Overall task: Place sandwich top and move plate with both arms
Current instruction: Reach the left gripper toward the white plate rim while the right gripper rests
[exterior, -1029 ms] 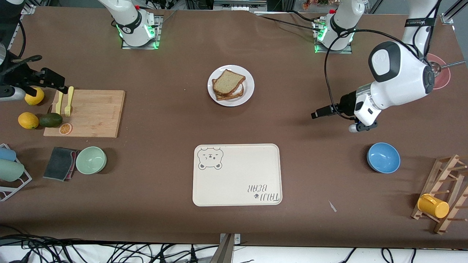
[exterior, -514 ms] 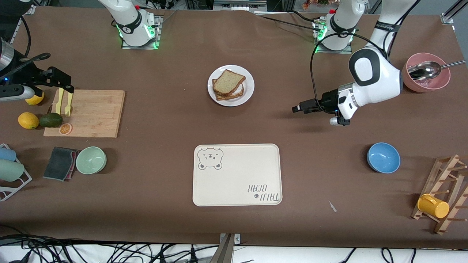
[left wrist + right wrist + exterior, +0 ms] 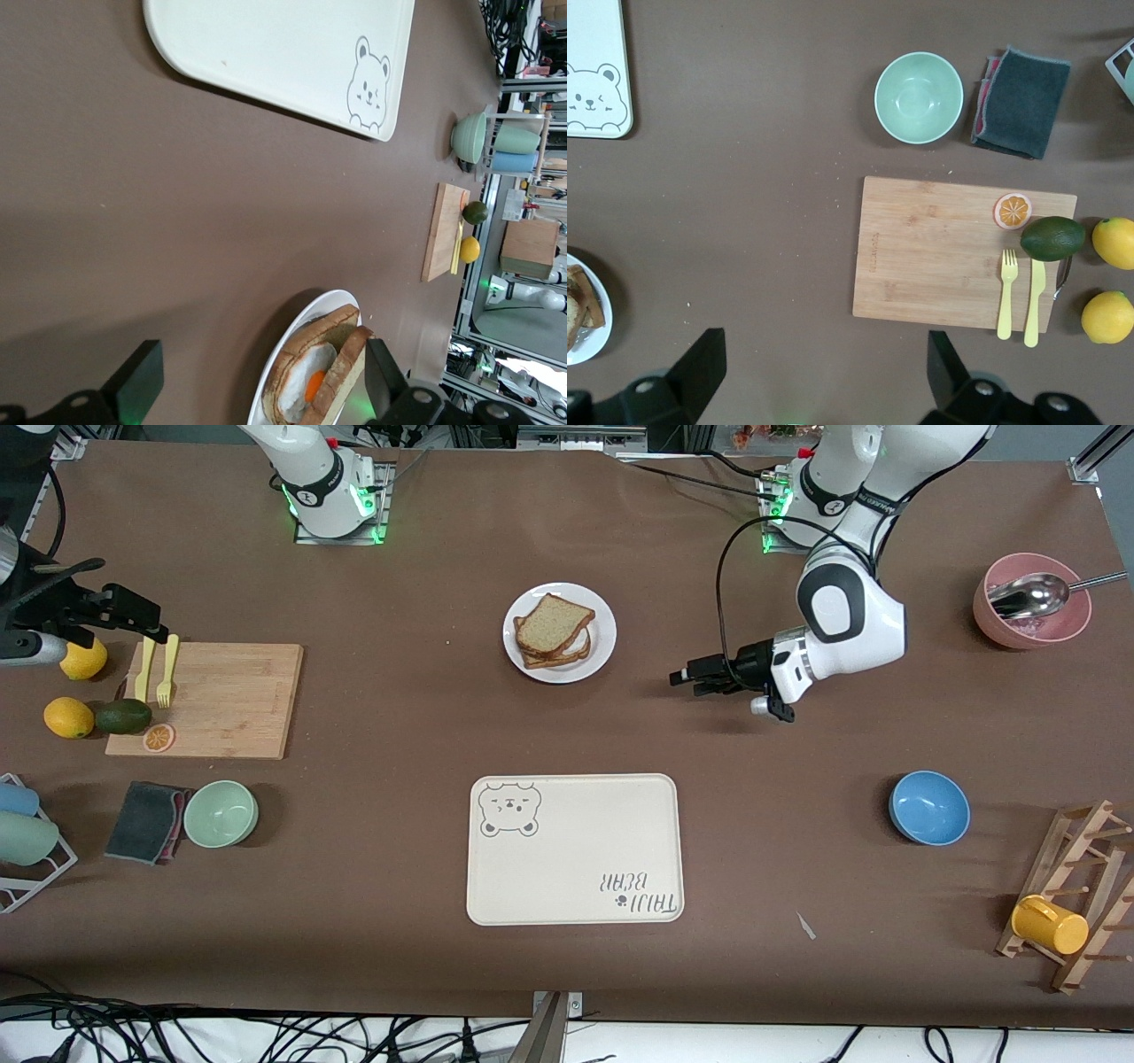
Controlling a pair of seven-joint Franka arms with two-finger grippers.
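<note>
Nearest the front camera lies the bear-print tray (image 3: 574,850), bare, at six o'clock from the plate (image 3: 603,634); it is the likely place to carry the plate to. Higher up the table, the left gripper (image 3: 689,682) has swung in over the last second from near the pink bowl (image 3: 988,615), which now shows whole with its spoon at three o'clock from the plate. This gripper hovers low over bare table between three and four o'clock from the plate, pointing at the rim with its fingers (image 3: 133,382) released wide and holding nothing. Its wrist view already frames the plate's edge between the two pads. The sandwich top (image 3: 551,624) lies on the plate, set slightly askew on the egg-topped slice beneath it, whose yolk peeks out in the left wrist view. So the bread step looks finished and the two-armed carry is what remains. Well apart at nine o'clock from the plate, the right gripper (image 3: 149,627) has scarcely shifted. It hangs over the end of the cutting board (image 3: 221,700) by the yellow fork (image 3: 165,669), its fingers (image 3: 700,365) also spread and empty, so it appears to be waiting. My read is that the left arm leads the approach, and the right arm must still cross to the plate's nine o'clock edge before any lift.
</note>
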